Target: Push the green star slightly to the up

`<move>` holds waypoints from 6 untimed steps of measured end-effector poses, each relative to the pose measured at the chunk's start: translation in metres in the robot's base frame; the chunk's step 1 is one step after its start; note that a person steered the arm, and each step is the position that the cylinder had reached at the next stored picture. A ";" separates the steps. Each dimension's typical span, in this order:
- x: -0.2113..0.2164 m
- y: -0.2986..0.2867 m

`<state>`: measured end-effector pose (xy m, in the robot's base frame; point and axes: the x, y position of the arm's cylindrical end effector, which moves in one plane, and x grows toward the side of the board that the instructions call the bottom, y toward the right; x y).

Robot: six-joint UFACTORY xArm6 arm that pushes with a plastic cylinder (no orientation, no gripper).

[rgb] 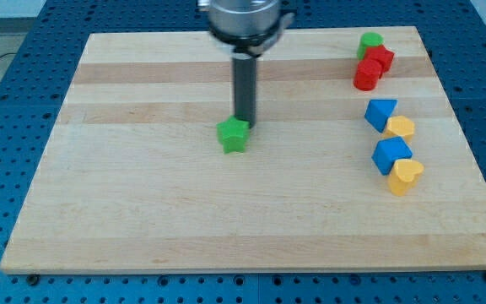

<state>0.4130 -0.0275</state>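
Wooden board (pixel 142 211) on blue pegboard (pixel 7 51) — green (pixel 370 40), red (pixel 380 57), blue (pixel 380 112), yellow (pixel 407 176) blocks at view's right.

The top edge cuts off my arm's mount (pixel 242 17); my tip (pixel 244 121) meets the green star's (pixel 234 135) upper right edge, contact unclear, and red blocks (pixel 371 67) partly hide a green block (pixel 369 40)

Rod vertical, descending from view's top centre; my tip (pixel 244 121) on table top.
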 end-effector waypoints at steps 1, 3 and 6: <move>0.000 0.029; 0.067 0.041; -0.079 -0.127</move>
<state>0.3341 -0.1549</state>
